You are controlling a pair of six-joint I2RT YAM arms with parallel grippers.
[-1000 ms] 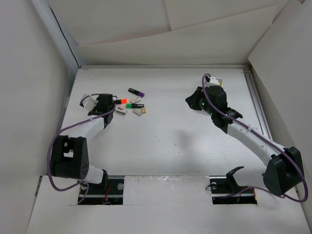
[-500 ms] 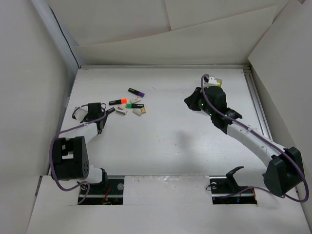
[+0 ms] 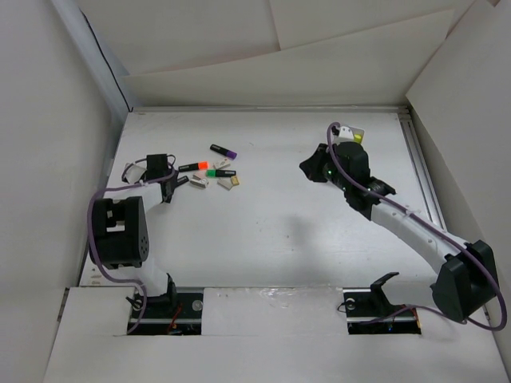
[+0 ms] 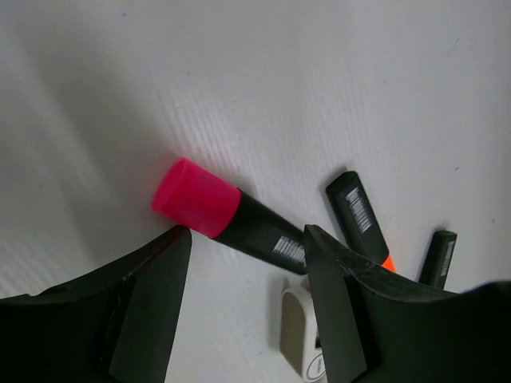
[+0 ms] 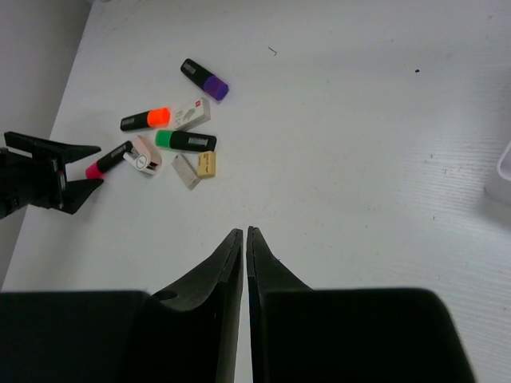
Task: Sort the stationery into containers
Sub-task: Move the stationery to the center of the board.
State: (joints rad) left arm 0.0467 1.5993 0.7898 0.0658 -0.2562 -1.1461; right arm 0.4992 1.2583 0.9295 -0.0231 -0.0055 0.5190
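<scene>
The left end effector [image 4: 247, 241] is partly open, with the pink marker [image 4: 214, 210] lying flat on the desk [image 4: 335, 72] between its fingers, ready for a pinch. The right end effector [image 5: 243, 236] is closed, empty, waiting well apart

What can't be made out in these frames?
- white box: right wrist view, cut off by the right edge, so its compartments are unseen. I cannot find it in the top view.
- pink marker: left wrist view, rear end hidden behind a finger of the open left gripper; contact unclear.
- white piece: same view, partly covered by that finger.
- small pieces: top view, too small to identify.
</scene>
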